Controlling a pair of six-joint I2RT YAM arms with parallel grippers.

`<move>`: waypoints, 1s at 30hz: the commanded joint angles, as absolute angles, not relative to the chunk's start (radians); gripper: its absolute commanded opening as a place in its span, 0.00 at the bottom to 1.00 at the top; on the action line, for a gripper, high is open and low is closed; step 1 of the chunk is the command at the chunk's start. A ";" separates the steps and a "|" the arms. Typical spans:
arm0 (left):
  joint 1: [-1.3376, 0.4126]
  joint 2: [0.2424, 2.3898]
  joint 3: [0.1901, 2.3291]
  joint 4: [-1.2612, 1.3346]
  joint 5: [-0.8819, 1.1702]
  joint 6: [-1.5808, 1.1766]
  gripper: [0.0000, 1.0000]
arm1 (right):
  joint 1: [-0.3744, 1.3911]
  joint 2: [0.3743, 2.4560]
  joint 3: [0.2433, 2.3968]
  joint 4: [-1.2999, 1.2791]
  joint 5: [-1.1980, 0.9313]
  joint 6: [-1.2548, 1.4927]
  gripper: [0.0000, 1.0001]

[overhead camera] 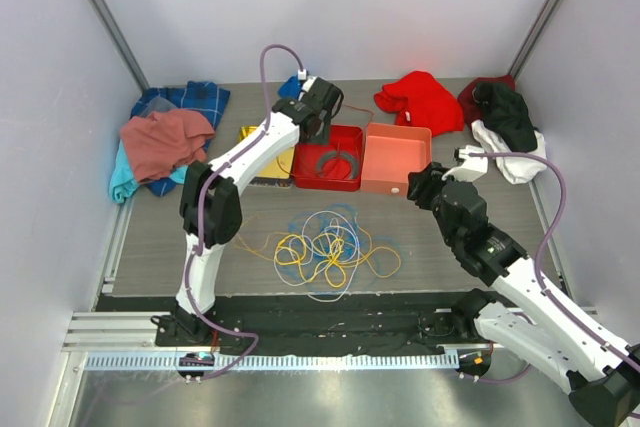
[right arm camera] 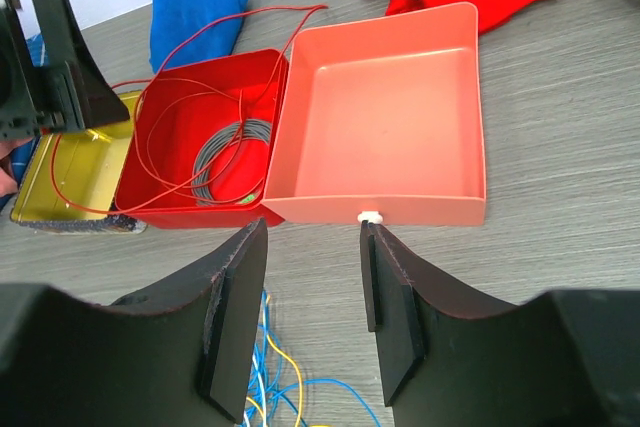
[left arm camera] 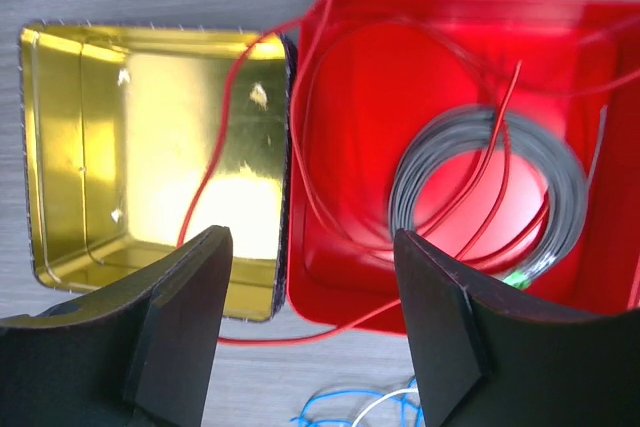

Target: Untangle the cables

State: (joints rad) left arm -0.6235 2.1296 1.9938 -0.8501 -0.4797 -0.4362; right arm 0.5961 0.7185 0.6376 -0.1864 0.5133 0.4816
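Top external view is showing the cables (overhead camera: 325, 247) lying as one loose tangle on the bench (overhead camera: 150, 237), spreading wider side to side than front to back, between the arms and in front of the trays. The left gripper (left arm camera: 310, 237) is hanging open and empty over the seam between one gold tin (left arm camera: 90, 147) and one red tray (left arm camera: 380, 77), where one red cable (left arm camera: 500, 122) is draping across one grey coil (left arm camera: 570, 187). The right gripper (right arm camera: 312, 237) is hovering with jaws apart, gripping nothing, before one salmon tray (right arm camera: 390, 117), and is probably slightly nearer the tangle. Yellow, blue, white and orange strands are showing; their number cannot be told.
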 commanded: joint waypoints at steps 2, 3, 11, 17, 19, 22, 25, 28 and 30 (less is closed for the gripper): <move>-0.578 2.086 2.068 -0.770 -0.437 -0.506 0.70 | 0.601 0.710 0.637 -0.137 0.502 0.500 0.50; -0.574 2.088 2.069 -0.759 -0.425 -0.521 0.70 | 0.600 0.710 0.637 -0.138 0.502 0.499 0.50; -0.480 1.981 1.875 -0.663 -0.359 -0.652 0.69 | 0.600 0.744 0.624 -0.117 0.486 0.505 0.50; -0.445 1.844 1.658 -0.537 -0.345 -0.693 0.68 | 0.600 0.775 0.617 -0.081 0.468 0.509 0.50; -0.440 1.859 1.663 -0.552 -0.339 -0.689 0.68 | 0.600 0.778 0.615 -0.081 0.465 0.511 0.50; -0.434 1.890 1.683 -0.560 -0.304 -0.689 0.59 | 0.600 0.775 0.614 -0.086 0.466 0.517 0.50; -0.433 1.905 1.675 -0.548 -0.281 -0.690 0.40 | 0.601 0.762 0.615 -0.098 0.471 0.515 0.50; -0.433 1.924 1.672 -0.552 -0.278 -0.690 0.37 | 0.601 0.758 0.615 -0.104 0.477 0.512 0.50; -0.430 1.924 1.661 -0.554 -0.275 -0.692 0.42 | 0.601 0.758 0.614 -0.107 0.476 0.512 0.50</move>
